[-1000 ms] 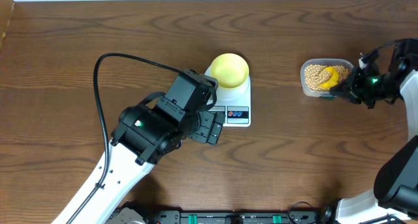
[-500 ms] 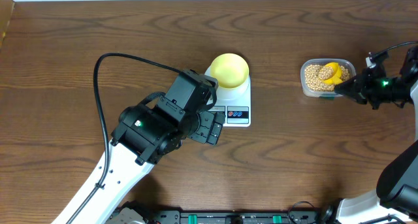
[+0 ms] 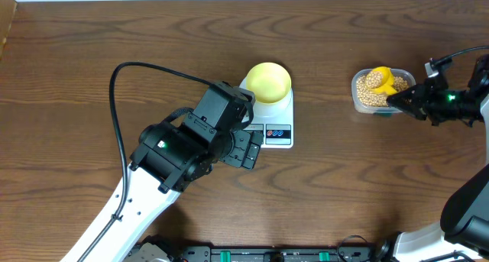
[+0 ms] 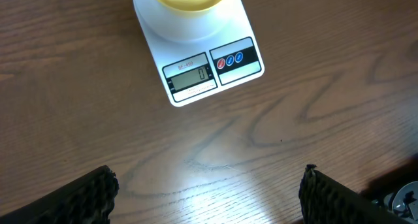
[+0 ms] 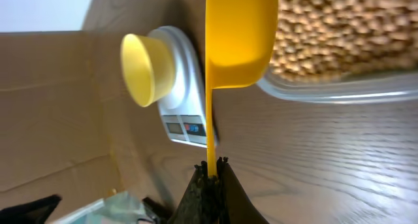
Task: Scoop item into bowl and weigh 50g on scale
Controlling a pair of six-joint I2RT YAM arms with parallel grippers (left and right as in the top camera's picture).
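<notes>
The left gripper [image 4: 209,201], fingers spread wide with nothing between them, hovers over the brown worktop [image 3: 344,185] at 7 o'clock from the white scale [image 4: 196,51]. The right gripper [image 5: 210,170], out toward the worktop's 3 o'clock edge, is clamped on the thin handle of a yellow scoop [image 5: 238,34]. The scale's display [image 4: 189,77] reads 0 and the pale-yellow bowl [image 3: 268,80] rests on its platform toward 12 o'clock, while well apart at 3 o'clock a clear tub [image 3: 357,101] holds the tan beans [image 3: 367,88], the scoop's cup lying over them.
</notes>
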